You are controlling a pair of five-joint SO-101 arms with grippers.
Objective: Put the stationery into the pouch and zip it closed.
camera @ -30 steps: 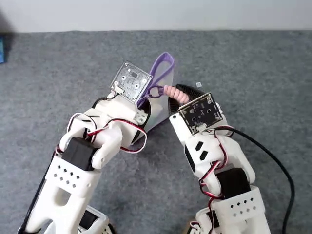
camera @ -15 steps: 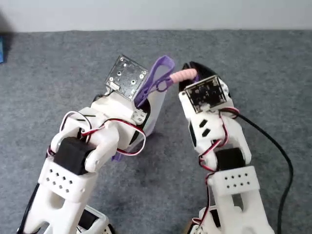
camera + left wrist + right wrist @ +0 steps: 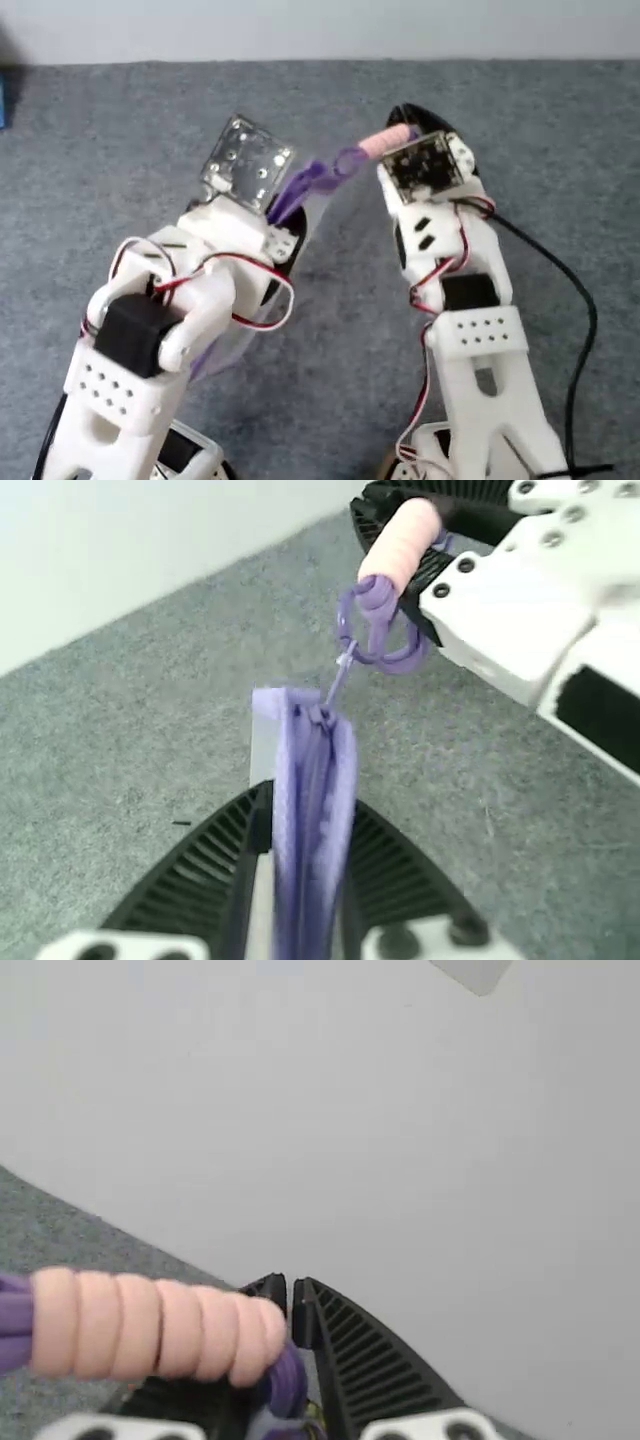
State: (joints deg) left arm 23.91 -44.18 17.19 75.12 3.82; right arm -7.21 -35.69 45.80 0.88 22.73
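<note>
Above the worktop, between the two arms, I note the pouch held up, its near end pinched flat in the left gripper. Farther off, the right gripper is clamped narrow on the pink pull, which a purple ring links to the slider. Risks, in my judgement: the rounded pull slips free; a sideways tug jams the slider; hard tension drags the pouch out of the left jaws.
</note>
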